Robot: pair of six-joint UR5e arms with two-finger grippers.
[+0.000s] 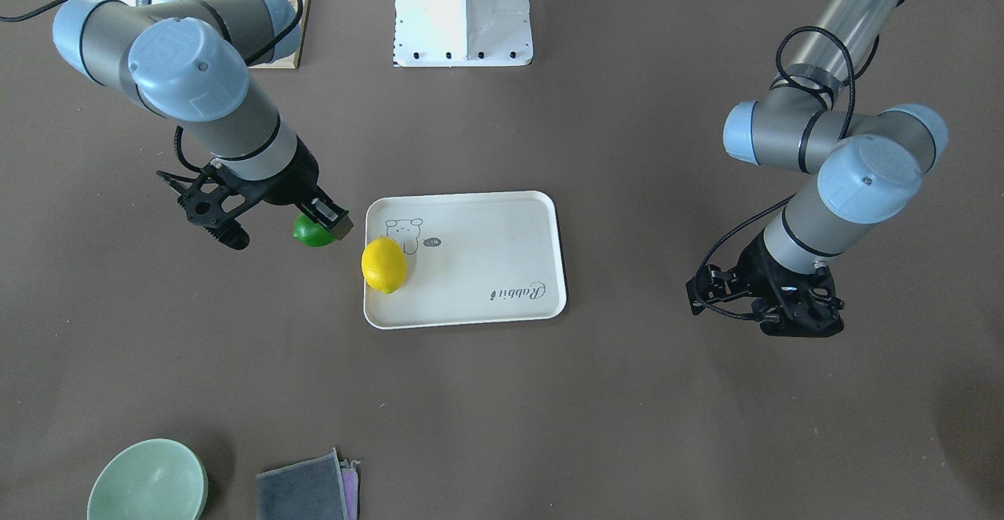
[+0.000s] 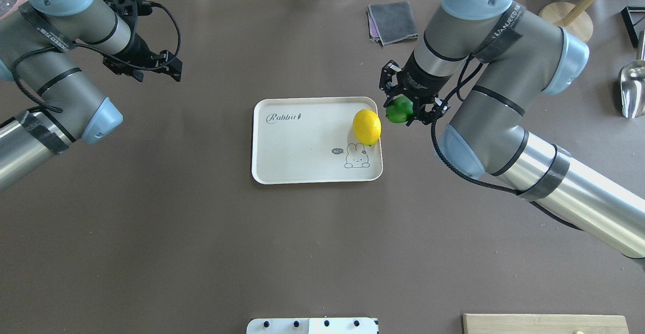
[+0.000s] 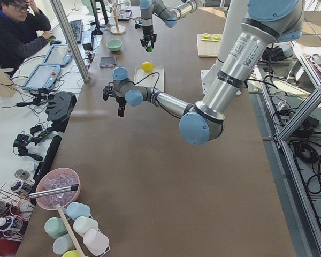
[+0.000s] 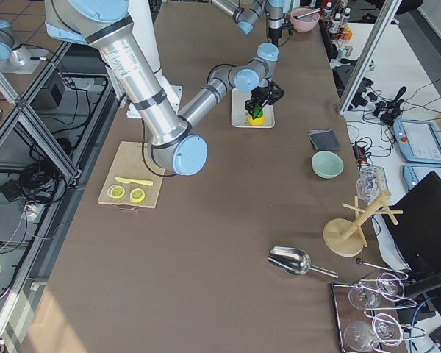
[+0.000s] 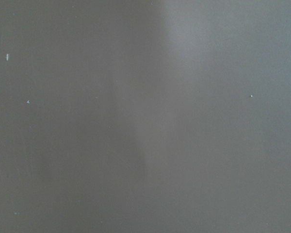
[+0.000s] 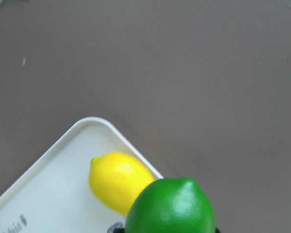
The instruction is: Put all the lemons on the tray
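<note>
Right wrist-mounted view has the green lemon point(image 6: 170, 206) closest, clamped in the right hand point(image 2: 404, 112) and held just outside the tray point(image 6: 43, 194) edge, so by my reckoning that one is left to set down. Just past it, the yellow lemon point(image 6: 119, 180) already lies in the tray's corner. Far across the counter point(image 2: 201, 233), the left hand point(image 2: 161, 69) hangs spread and empty.

A: Entry: fixed views?
B: Four. Overhead, behind the robot, looking forward and down. Front-facing, opposite the robot, steeply down. Two end cameras, far off, looking along the table point(image 3: 150, 176).
A: Wrist views?
B: Left: close, bare table only. Right: close over the green lemon point(image 6: 169, 206), sharing the tray point(image 6: 48, 194) corner and yellow lemon point(image 6: 119, 179) with all four.
</note>
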